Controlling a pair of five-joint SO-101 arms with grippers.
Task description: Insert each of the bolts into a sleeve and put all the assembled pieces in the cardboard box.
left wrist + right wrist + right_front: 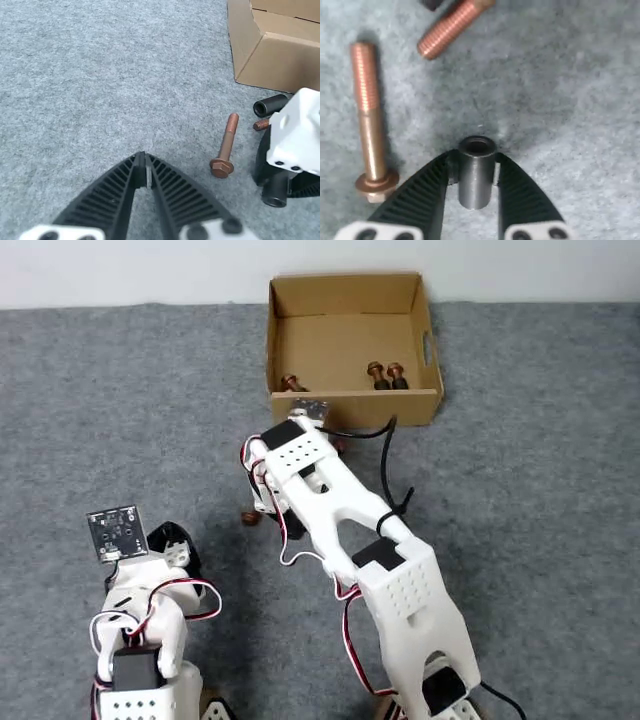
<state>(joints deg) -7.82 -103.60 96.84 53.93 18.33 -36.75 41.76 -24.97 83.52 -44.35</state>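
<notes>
Open counter [540, 490] spreads at 3 and 9 o'clock of the arms; the cardboard box [355, 406] sits at 12 o'clock, holding three assembled pieces [377, 374]; the right pincer [476, 161] grasps a dark sleeve [477, 182], a loose bolt [369, 115] just beside; the left pincer [145, 162], at 7 o'clock, is clenched.
</notes>
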